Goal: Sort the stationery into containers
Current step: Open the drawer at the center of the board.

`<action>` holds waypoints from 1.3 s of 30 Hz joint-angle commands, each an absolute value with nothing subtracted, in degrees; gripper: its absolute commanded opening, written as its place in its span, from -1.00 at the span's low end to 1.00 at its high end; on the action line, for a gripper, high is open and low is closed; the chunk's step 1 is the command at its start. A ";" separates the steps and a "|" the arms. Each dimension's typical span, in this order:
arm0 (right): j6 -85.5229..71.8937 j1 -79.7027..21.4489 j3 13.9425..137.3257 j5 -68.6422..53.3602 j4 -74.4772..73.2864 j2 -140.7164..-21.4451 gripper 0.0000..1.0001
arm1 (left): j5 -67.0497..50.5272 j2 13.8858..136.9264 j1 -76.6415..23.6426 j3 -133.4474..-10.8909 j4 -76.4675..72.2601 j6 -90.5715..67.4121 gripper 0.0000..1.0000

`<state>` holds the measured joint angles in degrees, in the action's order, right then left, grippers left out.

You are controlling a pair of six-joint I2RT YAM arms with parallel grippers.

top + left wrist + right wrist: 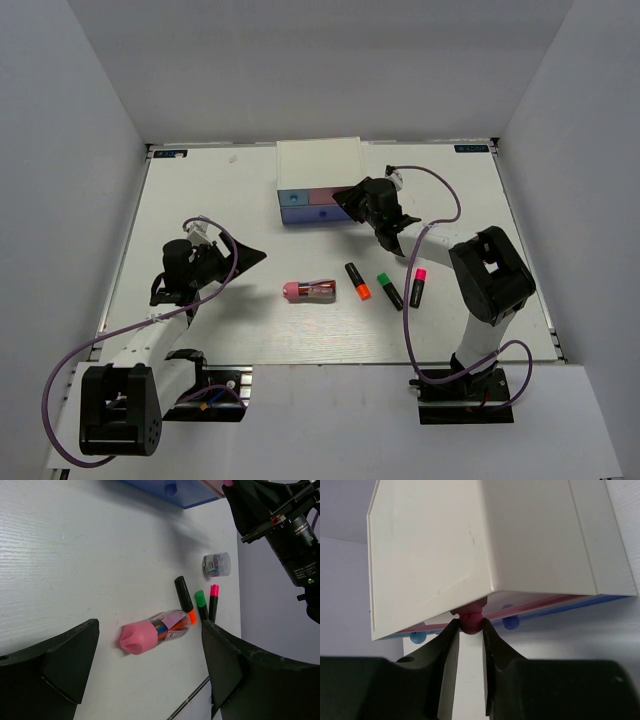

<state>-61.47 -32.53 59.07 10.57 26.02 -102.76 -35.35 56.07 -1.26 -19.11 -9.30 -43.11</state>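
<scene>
While the pink drawer [325, 196] sits closed, right tool [469, 629] clamps its knob [470, 622], left tool [150, 625] gapes.

The top external view looks steeply down from above and behind the arm bases, far enough back to take in the whole table [200, 200] up to the drawer chest [318, 160] at its far edge. The left wrist view skims low across the surface toward the right edge, past the left gripper [150, 626], and shares the pink tube [150, 634] and three markers [184, 595] with the overhead. The right wrist view sits tight against the chest, past the right gripper [470, 624], on its pink knob [470, 620].
</scene>
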 commanded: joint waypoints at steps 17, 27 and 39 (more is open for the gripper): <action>-59.59 -34.54 45.97 9.14 29.53 -91.16 -0.90 | -36.74 54.84 -1.41 -18.81 -10.20 -42.98 0.85; -57.76 -35.95 40.96 8.00 29.71 -86.66 -0.20 | -37.27 54.84 -1.41 -21.52 -8.44 -42.46 0.85; -54.15 -35.86 34.55 2.21 29.79 -79.03 -0.09 | -37.27 60.99 -7.81 -34.98 10.98 -34.72 0.85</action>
